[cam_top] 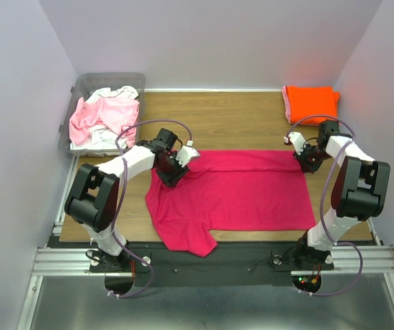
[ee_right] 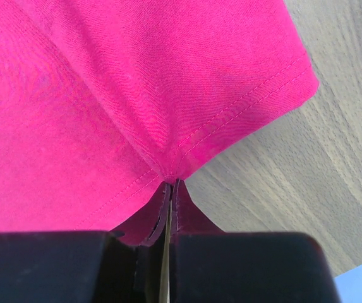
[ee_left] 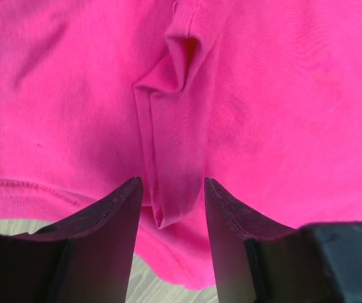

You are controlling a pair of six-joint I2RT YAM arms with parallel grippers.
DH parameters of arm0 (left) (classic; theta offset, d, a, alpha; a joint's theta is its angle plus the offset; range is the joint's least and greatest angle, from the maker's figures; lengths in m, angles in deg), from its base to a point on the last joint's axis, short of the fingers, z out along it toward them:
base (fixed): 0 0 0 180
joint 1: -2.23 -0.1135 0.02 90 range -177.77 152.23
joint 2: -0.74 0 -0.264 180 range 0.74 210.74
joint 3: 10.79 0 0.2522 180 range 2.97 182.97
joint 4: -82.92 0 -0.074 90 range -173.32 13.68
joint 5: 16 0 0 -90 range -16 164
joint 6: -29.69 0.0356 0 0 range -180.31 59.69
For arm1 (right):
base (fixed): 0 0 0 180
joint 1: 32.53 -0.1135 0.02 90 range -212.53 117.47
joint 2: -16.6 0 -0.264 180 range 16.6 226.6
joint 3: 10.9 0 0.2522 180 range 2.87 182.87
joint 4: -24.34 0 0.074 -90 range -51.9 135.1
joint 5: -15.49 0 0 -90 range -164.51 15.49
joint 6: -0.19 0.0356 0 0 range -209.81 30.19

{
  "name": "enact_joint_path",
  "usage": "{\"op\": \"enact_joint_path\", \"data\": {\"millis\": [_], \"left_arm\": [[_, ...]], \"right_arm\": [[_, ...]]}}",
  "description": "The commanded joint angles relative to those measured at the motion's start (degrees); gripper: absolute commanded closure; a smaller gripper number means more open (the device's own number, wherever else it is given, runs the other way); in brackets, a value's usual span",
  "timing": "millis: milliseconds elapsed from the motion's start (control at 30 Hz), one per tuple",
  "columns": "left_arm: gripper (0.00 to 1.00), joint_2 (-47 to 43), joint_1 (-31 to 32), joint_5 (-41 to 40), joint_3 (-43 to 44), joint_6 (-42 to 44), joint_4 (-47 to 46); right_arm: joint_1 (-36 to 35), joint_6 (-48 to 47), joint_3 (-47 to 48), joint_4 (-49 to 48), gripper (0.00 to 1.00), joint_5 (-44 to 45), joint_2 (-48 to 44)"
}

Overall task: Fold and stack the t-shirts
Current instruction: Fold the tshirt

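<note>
A magenta t-shirt [cam_top: 231,196] lies spread across the middle of the counter [cam_top: 231,120], one sleeve trailing toward the near edge, as two robot arms set up what looks like the first fold. The right end effector [ee_right: 170,189] is pinched tight on the shirt's stitched hem at the garment's far right corner, cloth puckering into its closed jaws. The left end effector [ee_left: 171,196] stands with jaws apart, straddling a raised ridge of fabric on the shirt's left side (a pleat near a seam, by the look of it) without yet clamping it. The next move seems to call for the left jaws to close on that ridge, so both arms can lift the far edge together and carry it toward the near edge; a one-sided lift would likely drag the cloth askew. A folded orange t-shirt [cam_top: 311,103] waits at the far right corner, probably the start of the stack. At the far left corner a clear bin [cam_top: 114,75] holds a crumpled pale pink t-shirt [cam_top: 97,115] and a white t-shirt [cam_top: 117,93]. Both lie well apart from the fold, and nothing blocks it.
</note>
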Motion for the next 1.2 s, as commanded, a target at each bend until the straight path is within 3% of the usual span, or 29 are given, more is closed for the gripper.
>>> {"op": "enact_joint_path", "data": {"millis": [0,433,600,933,1167], "left_arm": [[0.47,-2.1,-0.3,-1.8,-1.3,1.6,3.0],[0.77,-1.8,-0.3,0.7,1.9,2.3,8.0],[1.0,-2.1,-0.4,1.0,3.6,3.3,10.2],[1.0,-4.7,-2.5,0.6,11.9,4.4,17.6],[1.0,-6.3,-2.8,0.7,12.1,4.8,19.5]], "right_arm": [[-0.4,-0.7,0.0,-1.2,0.99,0.2,-1.5],[-0.3,-0.3,1.0,-1.1,0.99,0.2,-1.2],[-0.4,-0.2,1.2,-1.0,0.99,0.2,-1.8],[-0.4,-0.4,2.4,-0.6,0.99,0.5,-3.6],[-0.4,-1.0,2.6,0.1,1.0,0.6,-6.0]]}}
